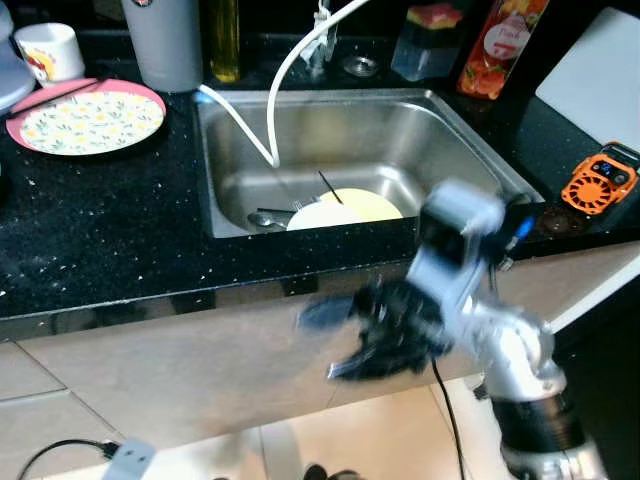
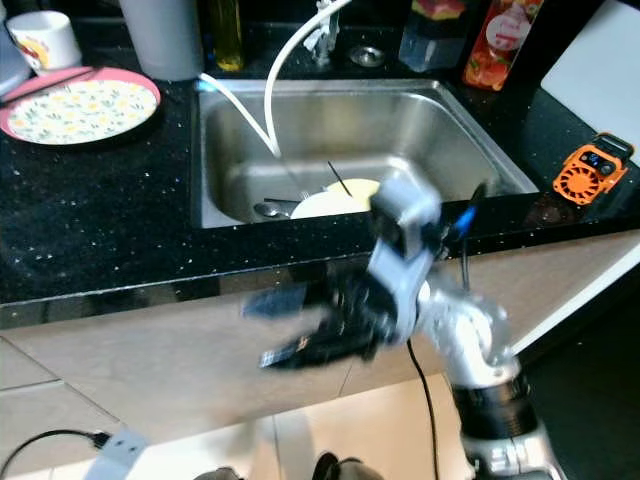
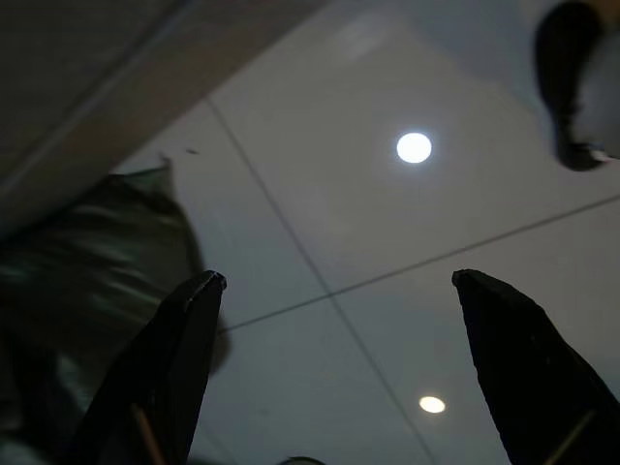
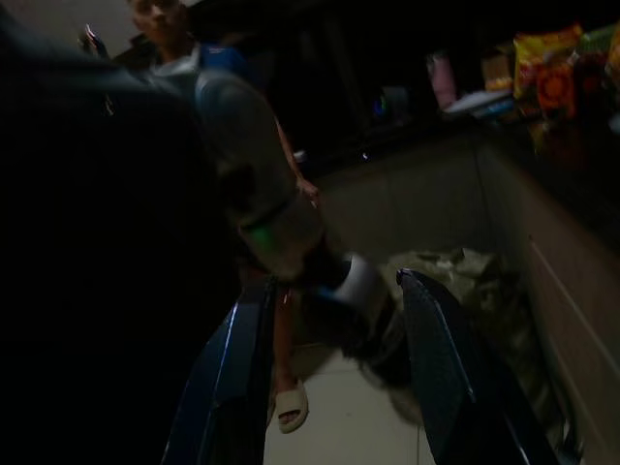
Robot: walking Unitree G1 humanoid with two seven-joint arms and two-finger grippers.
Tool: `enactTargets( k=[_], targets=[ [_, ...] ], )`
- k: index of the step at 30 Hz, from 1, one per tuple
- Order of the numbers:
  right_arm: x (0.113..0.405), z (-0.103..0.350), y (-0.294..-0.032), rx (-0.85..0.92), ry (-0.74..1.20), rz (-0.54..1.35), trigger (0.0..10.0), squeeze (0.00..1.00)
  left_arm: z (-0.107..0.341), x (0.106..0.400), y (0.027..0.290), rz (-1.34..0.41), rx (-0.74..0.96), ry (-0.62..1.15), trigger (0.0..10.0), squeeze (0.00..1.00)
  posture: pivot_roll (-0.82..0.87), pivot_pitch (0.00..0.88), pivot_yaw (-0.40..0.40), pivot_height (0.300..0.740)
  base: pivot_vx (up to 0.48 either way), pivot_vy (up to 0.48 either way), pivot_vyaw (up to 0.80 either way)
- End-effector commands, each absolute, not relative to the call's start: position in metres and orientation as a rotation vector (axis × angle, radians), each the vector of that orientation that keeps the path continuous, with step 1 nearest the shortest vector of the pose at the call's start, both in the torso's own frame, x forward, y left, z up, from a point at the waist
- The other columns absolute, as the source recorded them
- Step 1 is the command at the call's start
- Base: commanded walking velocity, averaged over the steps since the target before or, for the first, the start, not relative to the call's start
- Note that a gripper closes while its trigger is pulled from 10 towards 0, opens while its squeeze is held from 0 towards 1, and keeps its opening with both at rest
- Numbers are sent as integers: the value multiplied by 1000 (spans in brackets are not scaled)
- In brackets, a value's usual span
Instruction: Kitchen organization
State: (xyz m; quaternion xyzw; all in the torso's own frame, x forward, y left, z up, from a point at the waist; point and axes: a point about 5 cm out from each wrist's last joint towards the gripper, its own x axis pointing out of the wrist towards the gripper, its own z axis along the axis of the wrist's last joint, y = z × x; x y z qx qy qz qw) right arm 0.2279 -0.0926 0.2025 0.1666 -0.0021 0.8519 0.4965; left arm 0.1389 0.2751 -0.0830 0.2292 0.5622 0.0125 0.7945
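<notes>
My right gripper (image 1: 325,342) is blurred and hangs open in front of the cabinet face, below the counter edge, with nothing between its fingers. Its silver arm (image 1: 470,290) rises from the lower right. In the steel sink (image 1: 400,125) lie a pale yellow plate (image 1: 355,207) and a spoon (image 1: 262,219). A floral plate with a pink rim (image 1: 88,117) sits on the black counter at the left, a white cup (image 1: 48,48) behind it. In the left wrist view my left gripper (image 3: 337,281) is open over pale floor tiles.
A grey tumbler (image 1: 165,40), an oil bottle (image 1: 224,38), a clear container (image 1: 428,42) and a red packet (image 1: 500,40) line the back. An orange device (image 1: 598,180) and a white board (image 1: 595,75) sit right. A person (image 4: 242,165) stands beyond my right gripper; bags (image 4: 465,291) lie on the floor.
</notes>
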Motion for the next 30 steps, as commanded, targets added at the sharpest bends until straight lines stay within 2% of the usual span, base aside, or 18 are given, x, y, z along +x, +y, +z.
enactTargets(
  k=[1, 3, 4, 6, 10, 14, 15, 20, 21, 24, 25, 30],
  targets=[
    [224, 204, -91, 345, -8, 2087, 10000, 0, -84, 135, 275, 32, 489, 1225, 10000, 0, 134, 58, -56, 740, 0, 0, 0],
    [218, 183, -96, 300, 110, 2056, 10000, 0, -84, 137, 273, 36, 459, 1212, 10000, 0, 128, 62, -54, 740, 0, 0, 0],
    [218, 183, -96, 300, 110, 2056, 10000, 0, -84, 137, 273, 36, 459, 1212, 10000, 0, 128, 62, -54, 740, 0, 0, 0],
    [216, 156, -111, 255, 276, 1962, 10000, 0, -86, 144, 260, -31, 401, 1163, 10000, 0, 124, 63, -57, 740, 0, 0, 0],
    [216, 135, -126, 219, 404, 1867, 10000, 0, -87, 147, 252, -84, 397, 1142, 10000, 0, 121, 64, -58, 740, 0, 0, 0],
    [211, 81, -166, 159, 679, 1633, 10000, 0, -91, 139, 245, -117, 389, 1177, 10000, 0, 110, 64, -63, 740, 0, 0, 0],
    [211, 81, -166, 159, 679, 1633, 10000, 0, -91, 139, 245, -117, 389, 1177, 10000, 0, 110, 64, -63, 740, 0, 0, 0],
    [207, 29, -199, 240, 829, 1315, 10000, 0, -95, 132, 240, -162, 382, 1195, 10000, 0, 107, 62, -61, 740, 0, 0, 0],
    [207, 29, -199, 240, 829, 1315, 10000, 0, -95, 132, 240, -162, 382, 1195, 10000, 0, 107, 62, -61, 740, 0, 0, 0],
    [195, 2, -217, 313, 916, 1134, 10000, 0, -95, 133, 236, -191, 368, 1182, 10000, 0, 108, 60, -62, 740, 0, 0, 0],
    [195, 2, -217, 313, 916, 1134, 10000, 0, -95, 133, 236, -191, 368, 1182, 10000, 0, 108, 60, -62, 740, 0, 0, 0],
    [177, -32, -237, 312, 1030, 840, 10000, 0, -97, 131, 233, -224, 362, 1191, 10000, 0, 103, 61, -62, 740, 0, 0, 0]
  ],
)
